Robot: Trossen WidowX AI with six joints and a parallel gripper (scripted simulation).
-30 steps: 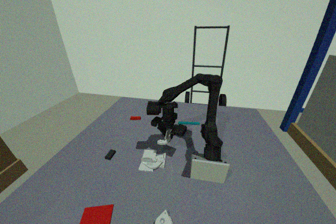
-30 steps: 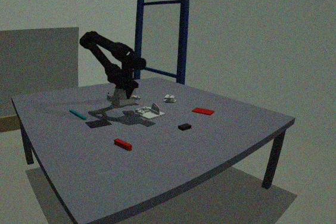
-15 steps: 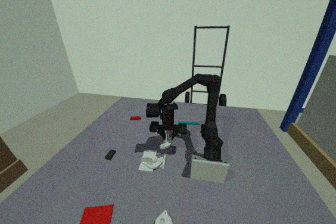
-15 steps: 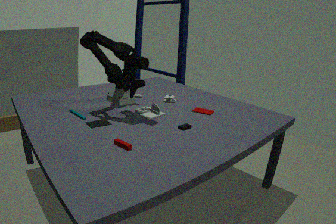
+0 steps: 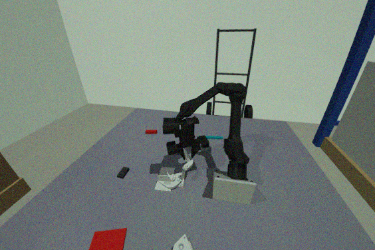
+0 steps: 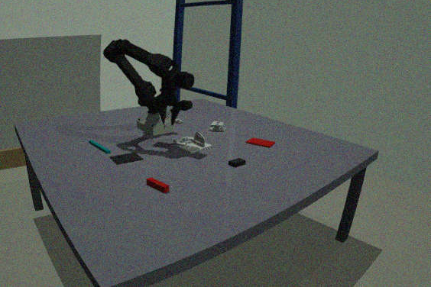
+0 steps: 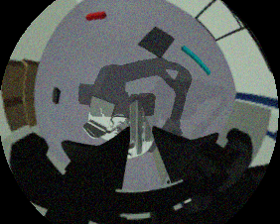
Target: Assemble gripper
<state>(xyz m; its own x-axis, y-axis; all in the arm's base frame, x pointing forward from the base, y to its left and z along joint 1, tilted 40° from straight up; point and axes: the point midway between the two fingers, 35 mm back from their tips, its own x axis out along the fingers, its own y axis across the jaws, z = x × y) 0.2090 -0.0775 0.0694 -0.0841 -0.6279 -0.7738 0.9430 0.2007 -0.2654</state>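
My claw (image 5: pixel 188 158) (image 6: pixel 169 125) (image 7: pixel 141 128) grips a jaw (image 5: pixel 188 165) (image 7: pixel 141 141).
I'm part-open around it, above the tabletop (image 5: pixel 110 209) (image 6: pixel 244 201) (image 7: pixel 65 55), near the base (image 5: pixel 163 186) (image 6: pixel 196 149) (image 7: pixel 101 130).

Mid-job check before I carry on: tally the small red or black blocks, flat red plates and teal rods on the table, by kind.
Small blocks: 2 (red block, black block)
Flat red plates: 1 (red plate)
Teal rods: 1 (teal rod)
Total: 4
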